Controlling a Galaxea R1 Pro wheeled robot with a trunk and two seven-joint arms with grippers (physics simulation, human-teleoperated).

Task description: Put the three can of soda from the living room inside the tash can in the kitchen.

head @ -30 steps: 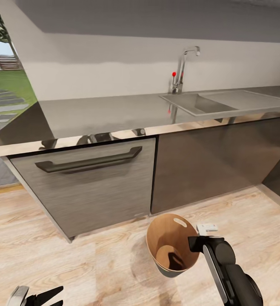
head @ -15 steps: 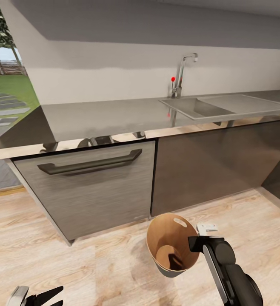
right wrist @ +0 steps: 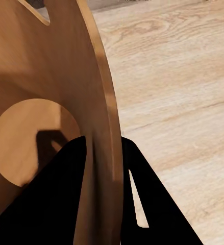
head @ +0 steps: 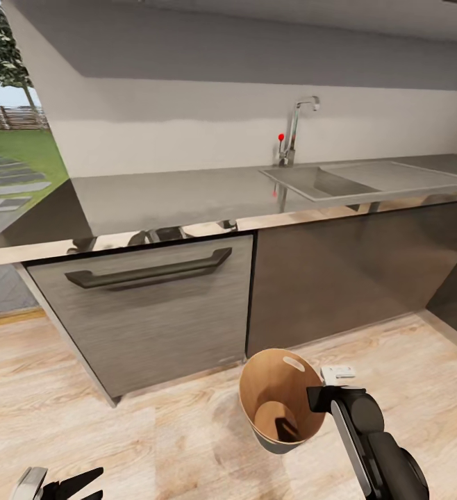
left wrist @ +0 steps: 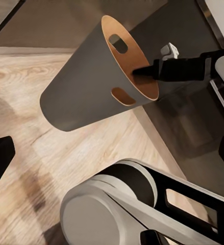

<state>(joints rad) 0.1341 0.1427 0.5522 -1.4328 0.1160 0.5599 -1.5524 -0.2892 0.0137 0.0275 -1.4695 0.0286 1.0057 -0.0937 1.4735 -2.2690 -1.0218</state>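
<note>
Right end effector (right wrist: 104, 168) pinches tash can (head: 273, 399) rim.

bright, even | glare on countertop (head: 173, 198) | soft shadows | slightly blurred render

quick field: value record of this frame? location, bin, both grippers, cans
location: kitchen, facing grey cabinet and sink
bin: trash can, lifted and tilted, no can seen inside
right gripper: fingers astride the trash can's rim, one inside, one outside
left gripper: low beside the robot, holding nothing visible
soda cans: not in sight
</note>
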